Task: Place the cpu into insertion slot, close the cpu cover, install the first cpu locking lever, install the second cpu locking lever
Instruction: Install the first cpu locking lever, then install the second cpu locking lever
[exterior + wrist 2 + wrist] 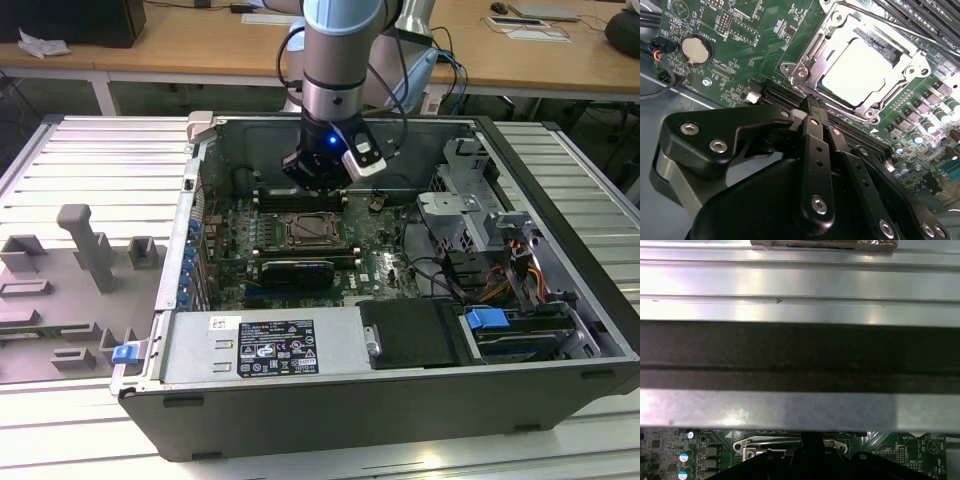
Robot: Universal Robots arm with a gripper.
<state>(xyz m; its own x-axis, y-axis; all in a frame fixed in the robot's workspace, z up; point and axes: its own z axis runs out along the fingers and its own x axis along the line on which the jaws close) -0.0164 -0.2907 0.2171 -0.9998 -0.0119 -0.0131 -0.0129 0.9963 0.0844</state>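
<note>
The cpu [855,75], pale and silvery, lies in the insertion slot [805,62] on the green motherboard. The cpu cover [892,82] lies flat over it and frames its top. Thin metal lever rods [890,27] run along the socket's sides. My gripper [809,104] is shut with nothing held, its black fingertips together just off one edge of the socket. In the exterior view the gripper [318,186] hangs inside the open computer case, just behind the insertion slot [312,232]. In the first wrist view a strip of cover [771,446] shows beside the gripper [810,452].
The case's metal wall [800,355] stands close behind the gripper. Long memory slots [300,197] flank the socket, and a black card [297,270] lies in front of it. A coin battery [694,50], drive cage [470,215] and power supply [260,345] also sit in the case.
</note>
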